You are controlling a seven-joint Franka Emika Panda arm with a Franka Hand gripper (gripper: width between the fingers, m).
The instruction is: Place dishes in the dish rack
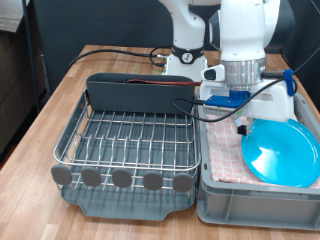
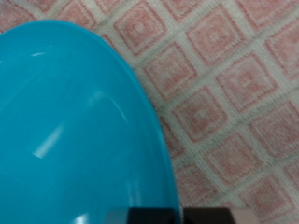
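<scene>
The light-blue plate [image 1: 282, 150] stands tilted in the grey bin, over the pink checkered cloth [image 1: 224, 150]. My gripper [image 1: 243, 127] is at the plate's upper rim on the exterior view's left side and looks shut on it. In the wrist view the plate [image 2: 75, 131] fills one side above the cloth [image 2: 234, 84], its rim running to a dark finger [image 2: 177, 217]. The wire dish rack [image 1: 130, 135] is empty on its grid. A reddish-brown spoon [image 1: 150, 85] lies in the rack's tall trough [image 1: 135, 97]. The white cup is out of view.
The grey bin [image 1: 260, 205] sits at the exterior view's right, beside the rack's dark tray [image 1: 125, 198]. Cables [image 1: 120, 55] trail over the wooden table behind the rack. The robot's base [image 1: 185, 55] stands behind the trough.
</scene>
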